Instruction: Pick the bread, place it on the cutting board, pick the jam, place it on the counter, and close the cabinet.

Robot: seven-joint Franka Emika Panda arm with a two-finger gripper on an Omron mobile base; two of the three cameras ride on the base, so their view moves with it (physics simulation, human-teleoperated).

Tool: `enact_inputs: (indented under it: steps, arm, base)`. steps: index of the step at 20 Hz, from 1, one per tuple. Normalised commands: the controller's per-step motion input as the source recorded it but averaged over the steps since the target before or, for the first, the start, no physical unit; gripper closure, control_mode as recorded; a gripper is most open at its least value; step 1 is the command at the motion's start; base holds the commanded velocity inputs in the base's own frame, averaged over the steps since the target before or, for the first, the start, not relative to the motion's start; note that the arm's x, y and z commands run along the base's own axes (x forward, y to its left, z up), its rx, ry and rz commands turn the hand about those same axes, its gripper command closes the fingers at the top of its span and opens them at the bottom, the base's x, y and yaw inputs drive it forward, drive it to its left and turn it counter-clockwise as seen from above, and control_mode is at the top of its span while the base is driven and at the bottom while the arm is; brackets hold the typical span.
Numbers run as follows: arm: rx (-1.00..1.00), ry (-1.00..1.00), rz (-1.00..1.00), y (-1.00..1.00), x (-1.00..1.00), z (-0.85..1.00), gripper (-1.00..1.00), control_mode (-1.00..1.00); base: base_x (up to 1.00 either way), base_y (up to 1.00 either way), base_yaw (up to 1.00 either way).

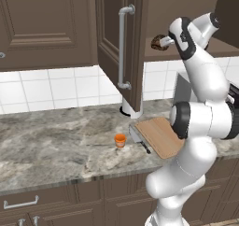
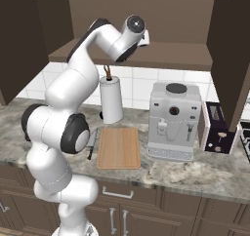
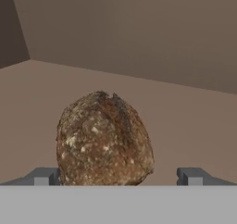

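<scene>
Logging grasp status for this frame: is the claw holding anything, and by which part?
Nothing is held. The claw is open, with the bread on the cabinet shelf between its spread fingertips, one visibly clear of the loaf.

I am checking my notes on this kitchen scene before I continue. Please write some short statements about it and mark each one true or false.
1. The bread lies inside the open cabinet, in front of the gripper. True.
2. The gripper is shut on the bread. False: its fingers stand apart, one touching the loaf's side and one clear of it.
3. The jam stands on the cutting board. False: it stands on the counter, to the left of the board.
4. The cutting board is bare. True.
5. A knife lies along the board's left edge. True.
</scene>
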Motion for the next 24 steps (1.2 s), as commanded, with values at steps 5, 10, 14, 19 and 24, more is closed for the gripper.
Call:
enact_inputs:
  steps: [5,10,14,19,24]
  arm:
    - [0.0,0.0,0.02,0.0,0.02,-0.07,-1.0,-1.0]
    - [0.0,0.0,0.02,0.0,0.0,-0.1,-1.0,-1.0]
    - [0.0,0.0,0.03,0.0,0.0,-0.13,-1.0,-1.0]
    - [0.0,0.0,0.04,0.0,0.07,-0.03,-1.0,-1.0]
    - [0.0,-0.01,0.06,0.0,0.24,0.0,-1.0,-1.0]
  base:
    - [0.0,0.0,0.0]
    - [0.0,0.0,0.0]
    - [0.0,0.0,0.0]
    - [0.0,0.0,0.0]
    - [0.0,0.0,0.0]
